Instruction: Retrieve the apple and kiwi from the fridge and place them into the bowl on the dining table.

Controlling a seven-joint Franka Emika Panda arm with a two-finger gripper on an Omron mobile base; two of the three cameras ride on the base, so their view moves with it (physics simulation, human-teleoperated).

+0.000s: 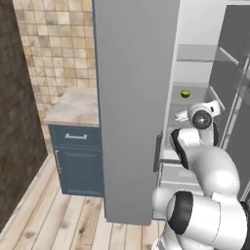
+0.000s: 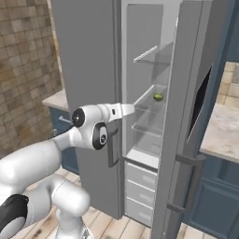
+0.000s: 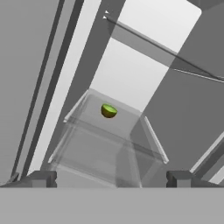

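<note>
Kiwi [image 3: 108, 110] sits alone toward the back of a clear fridge shelf [image 3: 109, 140], just above centre in the hand view. Same green fruit shows right of centre in the left base view [image 1: 185, 93] and in the right base view [image 2: 158, 96], mid-height inside the fridge [image 2: 93, 70]. I can't spot the apple from here; may be hidden or on another shelf.

Right fridge door [image 2: 186, 116] stands open, left door shut. Gripper [image 3: 111, 178] has its fingers [image 3: 43, 178] spread wide, nothing between them, lined up roughly on the kiwi but still well short of it, out in front of the fridge. In the right base view the hand [image 2: 119, 110] is in front of the opening, left of centre.

My read: first pick is in hand, reach phase for the kiwi, nothing retrieved yet. Bowl and dining table aren't in frame.

Next move as I see it: push straight in along the shelf, staying under the shelf above, centre the fruit between the fingers, then close. Round fruit on a smooth shelf may roll if nudged off-centre.
</note>
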